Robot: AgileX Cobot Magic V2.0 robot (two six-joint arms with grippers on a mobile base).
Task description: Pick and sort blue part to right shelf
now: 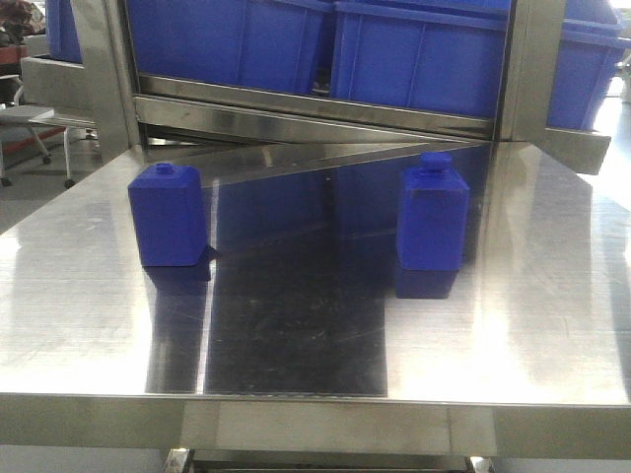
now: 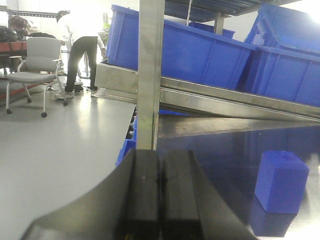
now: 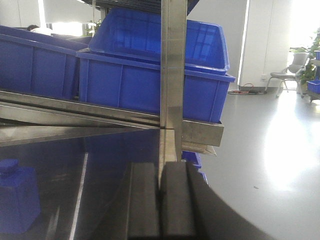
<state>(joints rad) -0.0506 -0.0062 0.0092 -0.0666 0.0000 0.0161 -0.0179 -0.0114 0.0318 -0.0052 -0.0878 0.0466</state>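
Observation:
The blue part (image 1: 432, 212) stands upright on the steel table (image 1: 296, 335), right of centre; it is tall and narrow with a protruding round cap. It also shows at the lower left of the right wrist view as the blue part (image 3: 17, 200). My right gripper (image 3: 160, 167) is shut and empty, to the right of the part and apart from it. My left gripper (image 2: 160, 155) is shut too, with nothing in it. Behind the table rises the right shelf (image 1: 414, 120), a sloping steel rack with large blue bins (image 1: 414, 54). Neither gripper appears in the front view.
A squatter blue block (image 1: 166, 215) with a low cap stands on the table's left side and shows as the block (image 2: 281, 181) in the left wrist view. Steel uprights (image 1: 532, 69) frame the rack. An office chair (image 2: 37, 65) and a person (image 2: 82, 50) are on the floor at left.

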